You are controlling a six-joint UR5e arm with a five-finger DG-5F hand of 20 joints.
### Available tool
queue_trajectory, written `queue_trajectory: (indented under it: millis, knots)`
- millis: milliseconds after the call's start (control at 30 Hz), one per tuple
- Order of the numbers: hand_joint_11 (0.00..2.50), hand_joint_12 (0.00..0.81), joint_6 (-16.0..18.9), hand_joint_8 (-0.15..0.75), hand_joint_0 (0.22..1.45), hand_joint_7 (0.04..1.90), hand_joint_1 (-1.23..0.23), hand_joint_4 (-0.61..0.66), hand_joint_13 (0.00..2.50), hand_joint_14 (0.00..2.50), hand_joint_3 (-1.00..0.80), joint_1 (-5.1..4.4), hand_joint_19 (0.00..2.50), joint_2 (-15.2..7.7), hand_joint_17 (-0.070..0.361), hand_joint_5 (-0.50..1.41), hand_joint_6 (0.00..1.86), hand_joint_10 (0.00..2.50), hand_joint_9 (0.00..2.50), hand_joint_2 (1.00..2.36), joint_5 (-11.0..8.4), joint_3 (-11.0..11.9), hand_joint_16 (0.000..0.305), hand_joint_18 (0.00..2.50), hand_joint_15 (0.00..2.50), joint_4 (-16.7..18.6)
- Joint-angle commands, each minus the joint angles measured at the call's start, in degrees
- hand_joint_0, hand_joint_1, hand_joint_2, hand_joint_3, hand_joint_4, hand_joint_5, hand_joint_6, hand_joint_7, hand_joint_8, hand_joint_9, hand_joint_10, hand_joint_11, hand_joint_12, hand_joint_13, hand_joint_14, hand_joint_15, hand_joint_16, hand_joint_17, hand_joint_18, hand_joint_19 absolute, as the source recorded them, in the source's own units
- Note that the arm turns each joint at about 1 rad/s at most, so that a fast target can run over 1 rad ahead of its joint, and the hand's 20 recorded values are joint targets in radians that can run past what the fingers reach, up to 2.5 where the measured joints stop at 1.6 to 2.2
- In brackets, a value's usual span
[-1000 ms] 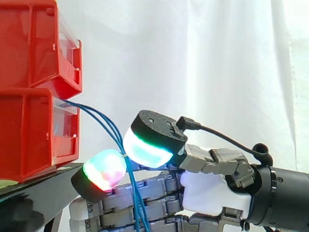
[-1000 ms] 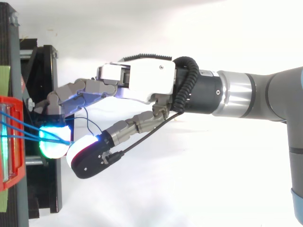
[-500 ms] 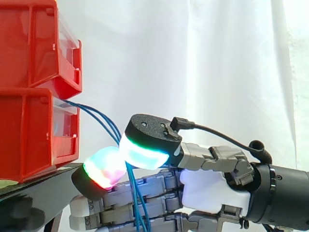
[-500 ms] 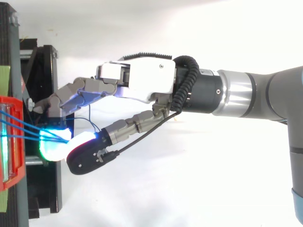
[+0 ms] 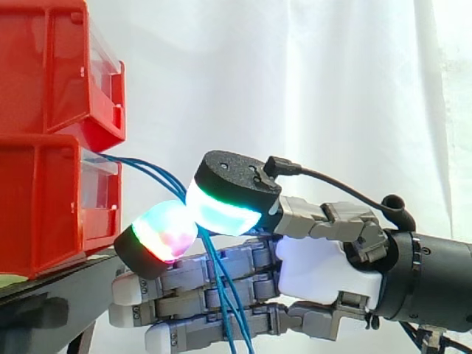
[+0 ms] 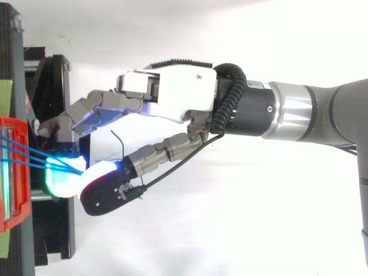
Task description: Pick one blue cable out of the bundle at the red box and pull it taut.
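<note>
Blue cables (image 5: pixel 155 171) fanning from lower red bin (image 5: pixel 44 206), pinched together between glowing pads (image 5: pixel 221 214) of the hand (image 5: pixel 324 276)

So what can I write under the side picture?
Robot hand pinches blue cables beside the red bins, between two glowing fingertips.

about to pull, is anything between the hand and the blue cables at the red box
Nothing visible stands between them. The hand's pads are pinched on the blue cables just off the front of the red box, and the cables run from the box to the pinch touching nothing else.
</note>
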State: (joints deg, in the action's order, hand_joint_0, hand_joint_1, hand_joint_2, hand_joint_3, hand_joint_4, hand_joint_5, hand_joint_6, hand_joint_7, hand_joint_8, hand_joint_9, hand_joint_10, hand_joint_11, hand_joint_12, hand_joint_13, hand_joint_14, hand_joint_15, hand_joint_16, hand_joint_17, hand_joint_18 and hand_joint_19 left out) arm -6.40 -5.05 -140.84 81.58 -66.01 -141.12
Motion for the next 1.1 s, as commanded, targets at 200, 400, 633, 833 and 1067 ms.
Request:
queue_trajectory:
  millis: [200, 400, 633, 833, 1067]
  knots:
    - [0.39, 0.344, 0.1, 0.348, 0.67, 0.82, -0.79, 0.21, 0.39, 0.01, -0.22, 0.13, 0.26, 1.7, 0.111, -0.19, 0.90, 0.01, 0.60, 1.01, 0.51, 0.0, 0.049, 0.46, 0.16, -5.1]
    - [0.40, 0.348, 0.1, 0.352, 0.68, 0.81, -0.80, 0.19, 0.40, 0.01, -0.23, 0.39, 0.26, 2.9, 0.111, -0.20, 0.90, 0.01, 0.61, 1.01, 0.51, 0.0, 0.049, 0.48, 0.16, -9.2]
    - [0.43, 0.349, 0.3, 0.355, 0.70, 0.79, -0.83, 0.20, 0.41, 0.01, -0.26, 0.39, 0.26, 3.1, 0.112, -0.20, 0.90, 0.01, 0.62, 1.01, 0.51, 0.0, 0.050, 0.49, 0.17, -12.4]
    - [0.44, 0.350, 0.9, 0.356, 0.71, 0.78, -0.84, 0.20, 0.42, 0.01, -0.29, 0.39, 0.26, 3.5, 0.112, -0.20, 0.90, 0.01, 0.64, 1.01, 0.77, 0.1, 0.050, 0.50, 0.17, -13.5]
    - [0.45, 0.351, 0.9, 0.358, 0.71, 0.79, -0.84, 0.20, 0.42, 0.01, -0.30, 0.48, 0.26, 4.8, 0.112, -0.20, 0.90, 0.01, 0.64, 1.01, 0.69, 0.1, 0.050, 0.50, 0.16, -17.4]
